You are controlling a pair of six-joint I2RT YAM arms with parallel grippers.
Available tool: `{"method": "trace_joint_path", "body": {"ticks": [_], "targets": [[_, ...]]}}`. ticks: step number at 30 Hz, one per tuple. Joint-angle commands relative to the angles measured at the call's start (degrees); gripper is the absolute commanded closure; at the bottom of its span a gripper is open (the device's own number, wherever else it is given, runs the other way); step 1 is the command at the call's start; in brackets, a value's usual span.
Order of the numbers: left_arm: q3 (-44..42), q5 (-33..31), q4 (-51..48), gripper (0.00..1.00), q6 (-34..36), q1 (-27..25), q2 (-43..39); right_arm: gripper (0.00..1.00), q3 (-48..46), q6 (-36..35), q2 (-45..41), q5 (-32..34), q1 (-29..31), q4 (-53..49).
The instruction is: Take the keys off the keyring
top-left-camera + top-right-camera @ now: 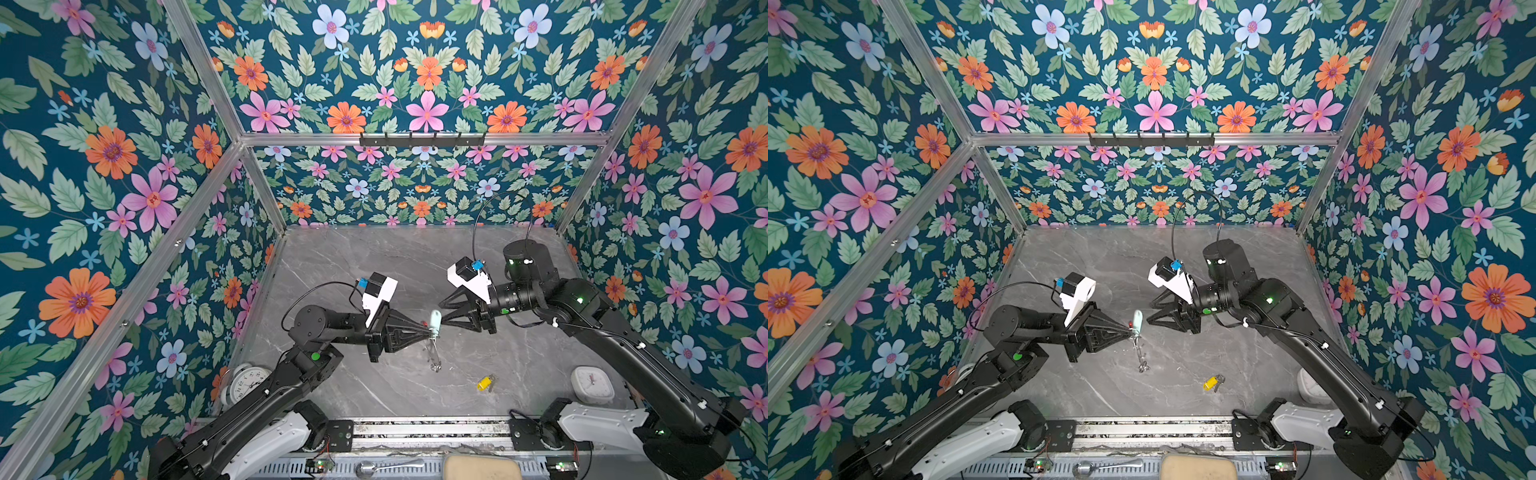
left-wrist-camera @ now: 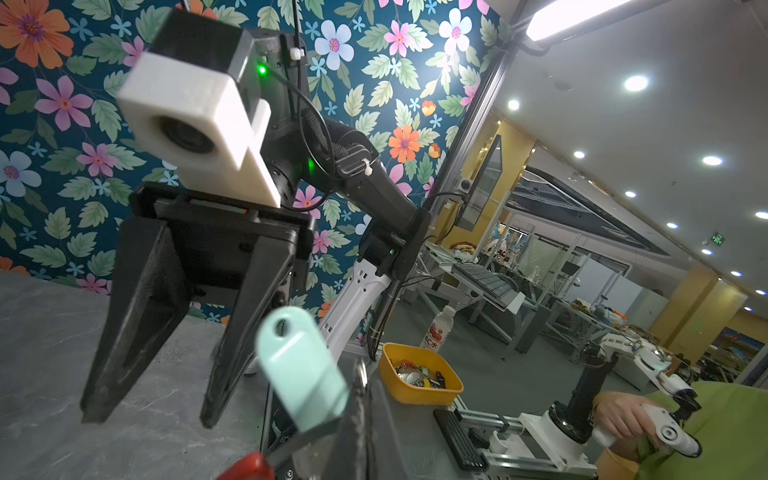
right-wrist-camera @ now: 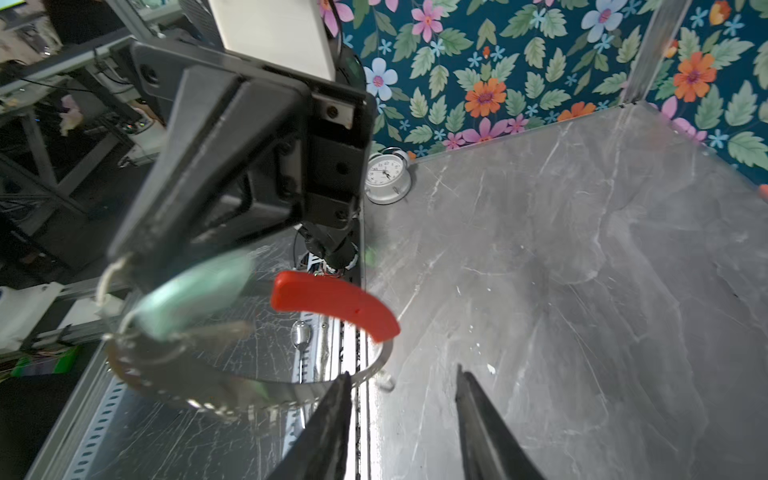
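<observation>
Top views: 2 black robot arms over a grey marble-look table [image 1: 374, 266]. The L gripper [image 1: 426, 331] is clamped tight on the keyring [image 1: 433, 351], a thin metal hoop w/ a red sleeve [image 3: 332, 301], hanging edge-on from its tips. The mint-tag key [image 1: 435, 319] sticks up at the hoop's top, beside those tips. The R gripper [image 1: 443, 312] has jaws parted, holding nothing, tips just beside that tag. The yellow-tag key [image 1: 484, 382] lies loose on the table, well apart from the hoop. A round clock [image 3: 386, 174] has numerals too small to read; a bottle [image 2: 438, 328] has a red label, text blurred.
</observation>
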Motion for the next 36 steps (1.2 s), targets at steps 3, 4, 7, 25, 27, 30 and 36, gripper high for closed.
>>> {"method": "trace_joint_path", "body": {"ticks": [3, 4, 7, 25, 27, 30, 36], "targets": [[2.1, -1.7, -7.2, 1.00, 6.5, 0.0, -1.6, 0.49, -5.6, 4.3, -5.1, 7.3, 0.0, 7.3], [2.2, -1.9, -7.5, 1.00, 6.7, 0.0, -1.7, 0.46, -7.6, 5.4, -6.9, 8.4, 0.1, 10.2], [2.5, -2.8, -8.5, 1.00, 7.4, 0.1, -1.8, 0.42, -12.5, 8.6, -11.7, 9.5, 0.1, 17.5], [2.5, -4.1, -7.1, 1.00, 7.9, 0.3, -1.4, 0.35, -19.1, 22.7, -13.9, -10.9, 0.5, 42.3], [2.3, -4.2, -6.9, 1.00, 8.0, 0.3, -1.5, 0.35, -18.1, 21.5, -13.3, -12.4, 1.4, 39.7], [2.2, -3.9, -6.4, 1.00, 8.0, 0.3, -1.3, 0.37, -17.7, 19.6, -13.2, -12.6, 3.2, 37.5], [1.5, -4.0, -4.0, 1.00, 7.7, 0.3, -1.3, 0.40, -17.0, 18.9, -11.5, -9.8, 4.7, 36.5]]}}
